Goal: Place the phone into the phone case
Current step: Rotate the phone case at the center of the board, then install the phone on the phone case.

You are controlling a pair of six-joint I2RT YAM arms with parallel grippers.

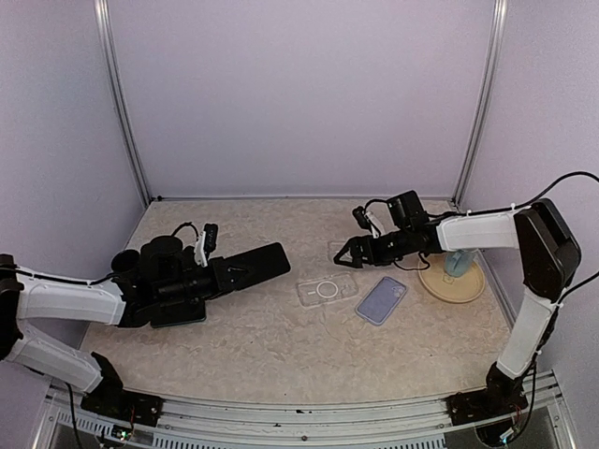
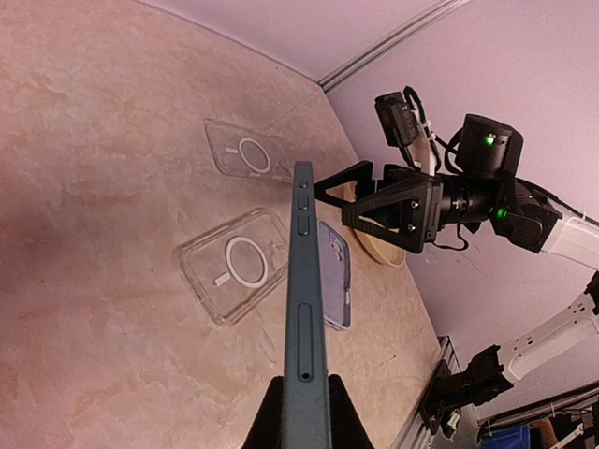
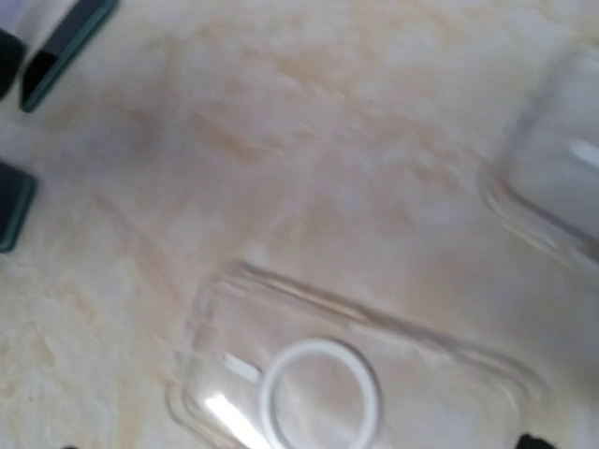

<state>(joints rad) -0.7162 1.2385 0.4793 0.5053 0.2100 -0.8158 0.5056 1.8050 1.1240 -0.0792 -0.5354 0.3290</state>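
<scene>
My left gripper (image 1: 220, 274) is shut on a dark teal phone (image 1: 255, 266) and holds it edge-up above the table, pointing right. In the left wrist view the phone's edge (image 2: 304, 299) runs up from between the fingers (image 2: 265, 421). A clear phone case (image 1: 328, 290) with a white ring lies flat at mid-table, also in the left wrist view (image 2: 234, 267) and the right wrist view (image 3: 346, 374). My right gripper (image 1: 351, 253) is open and empty, just above a second clear case (image 1: 342, 251), which the left wrist view shows too (image 2: 248, 152).
A lilac phone-shaped case (image 1: 382, 299) lies right of the clear case. A round wooden plate (image 1: 473, 288) holding a pale blue object stands at the right, under the right arm. Walls close off the back and sides.
</scene>
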